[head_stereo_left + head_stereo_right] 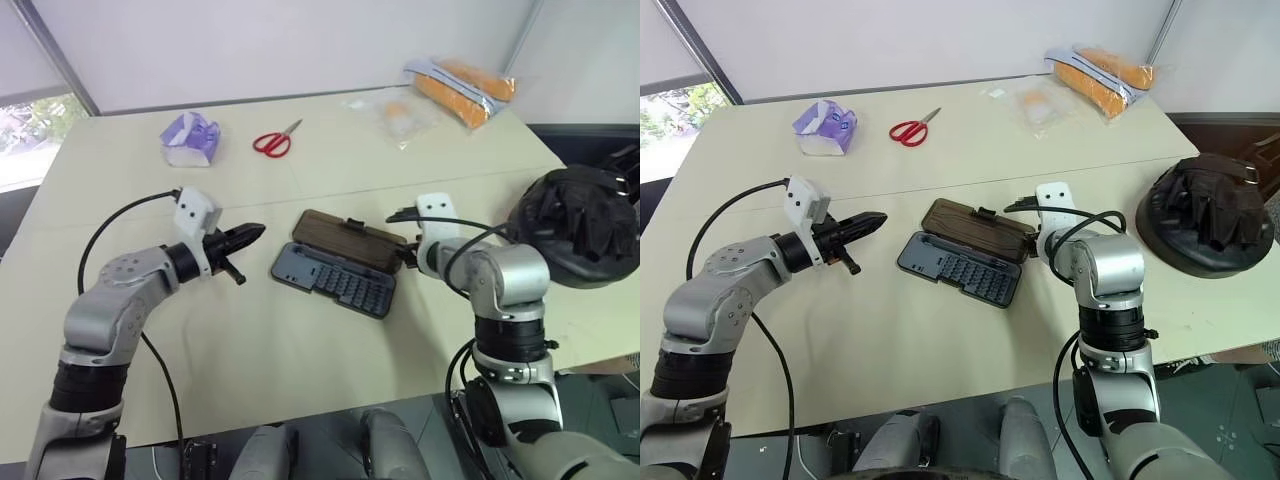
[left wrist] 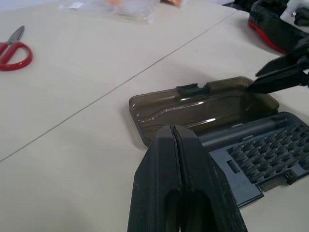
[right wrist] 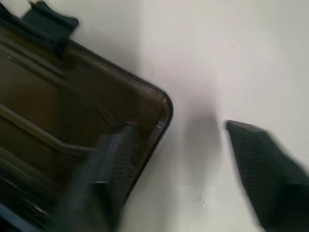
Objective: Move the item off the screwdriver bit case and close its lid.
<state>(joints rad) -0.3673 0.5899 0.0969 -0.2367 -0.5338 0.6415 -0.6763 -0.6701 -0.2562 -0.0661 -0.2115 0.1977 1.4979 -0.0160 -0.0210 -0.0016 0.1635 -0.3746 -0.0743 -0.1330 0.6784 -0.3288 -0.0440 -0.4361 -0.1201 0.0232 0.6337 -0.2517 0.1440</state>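
The screwdriver bit case [image 1: 340, 278] lies open mid-table, with rows of bits showing. Its smoky-brown lid [image 1: 345, 240] lies flat behind it, latch [image 1: 352, 222] on the far edge. The item, a bulky black bag [image 1: 1205, 212], sits on the table to the right, apart from the case. My left gripper [image 1: 255, 232] is shut and empty, pointing level at the case from the left, short of it. My right gripper [image 3: 178, 126] is at the lid's right end. Its fingers stand apart, one over the lid's corner and one over the bare table beside it.
At the back of the table lie red scissors [image 1: 275, 142], a purple and white packet [image 1: 190, 140], a clear plastic bag [image 1: 395, 115] and an orange wrapped package [image 1: 465, 88]. The bag sits close to the table's right edge.
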